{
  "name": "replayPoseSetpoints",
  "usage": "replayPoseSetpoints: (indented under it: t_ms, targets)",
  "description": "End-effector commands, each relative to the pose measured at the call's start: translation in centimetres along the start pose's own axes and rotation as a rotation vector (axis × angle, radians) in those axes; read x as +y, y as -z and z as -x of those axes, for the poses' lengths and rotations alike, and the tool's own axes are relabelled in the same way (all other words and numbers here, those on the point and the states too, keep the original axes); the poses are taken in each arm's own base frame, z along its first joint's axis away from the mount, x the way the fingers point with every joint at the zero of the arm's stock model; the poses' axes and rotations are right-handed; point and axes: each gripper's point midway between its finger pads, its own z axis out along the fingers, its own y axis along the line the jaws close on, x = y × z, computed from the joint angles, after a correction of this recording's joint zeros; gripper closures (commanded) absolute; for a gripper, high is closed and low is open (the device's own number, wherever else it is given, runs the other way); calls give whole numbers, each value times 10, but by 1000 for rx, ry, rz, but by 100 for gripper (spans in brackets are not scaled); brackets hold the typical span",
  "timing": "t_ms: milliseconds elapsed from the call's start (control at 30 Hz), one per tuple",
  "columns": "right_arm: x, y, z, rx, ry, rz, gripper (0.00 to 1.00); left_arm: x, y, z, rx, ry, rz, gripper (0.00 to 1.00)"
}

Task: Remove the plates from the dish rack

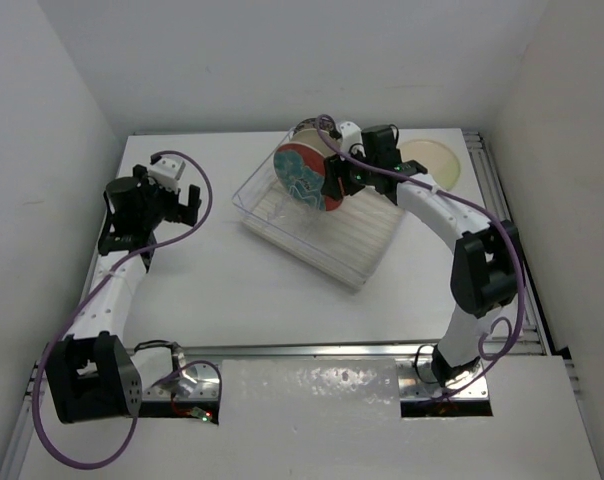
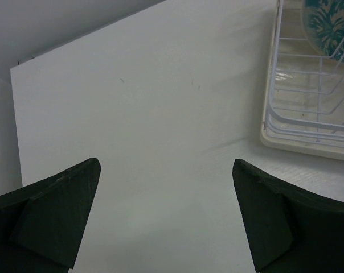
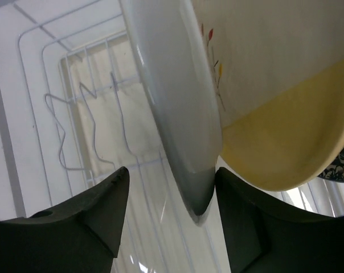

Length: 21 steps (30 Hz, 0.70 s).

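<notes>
The clear dish rack point(image 1: 327, 240) sits mid-table with plates standing in its far end. The front one is the red-rimmed plate with teal pattern point(image 1: 300, 178); more plate rims point(image 1: 310, 130) stand behind it. My right gripper point(image 1: 332, 183) is open and straddles this plate's edge. In the right wrist view the gripper point(image 3: 171, 193) has the plate's grey-white rim point(image 3: 177, 114) between its fingers, against the right finger point(image 3: 257, 222) and apart from the left. The cream/yellow plate point(image 3: 286, 136) stands just behind. My left gripper point(image 1: 187, 200) is open and empty over bare table point(image 2: 166, 216).
A pale plate point(image 1: 430, 160) lies flat on the table at the far right, beyond the rack. The rack's corner point(image 2: 308, 136) and the teal pattern point(image 2: 328, 23) show at the right of the left wrist view. White walls enclose the table on three sides.
</notes>
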Motion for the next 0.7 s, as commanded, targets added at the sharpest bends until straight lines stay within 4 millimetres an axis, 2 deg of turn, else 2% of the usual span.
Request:
replayPoseSetpoints:
  t_ms: [0,100,133,167,333,400,567,600,633,667]
  targets:
    - [1,-2,37,-138,7,-23,42,-1,-4,35,-87,-46,-32,0]
    - [-5,-15,38,-156,7,-47,57,0,-8,39,-87,-31,-40,0]
    - [-10,-21,38,-154,11,-65,68,1,-9,39,-86,-26,-37,0]
    - [-9,-23,39,-149,18,-61,74,2,-10,41,-89,-23,-35,0]
    - [2,-14,55,-177,101,-42,100,3,-9,44,-90,-24,-30,0]
    - [8,1,70,-228,115,-46,100,3,-9,42,-86,-21,-28,0]
    - [20,48,131,-424,137,-63,100,1,-8,47,-98,2,-41,0]
    - [24,64,149,-480,148,-65,100,0,-8,50,-104,7,-48,0]
    - [28,73,162,-524,153,-60,100,-3,-8,44,-77,26,-61,0]
    - [30,82,170,-555,158,-60,100,-3,-8,50,-87,37,-62,0]
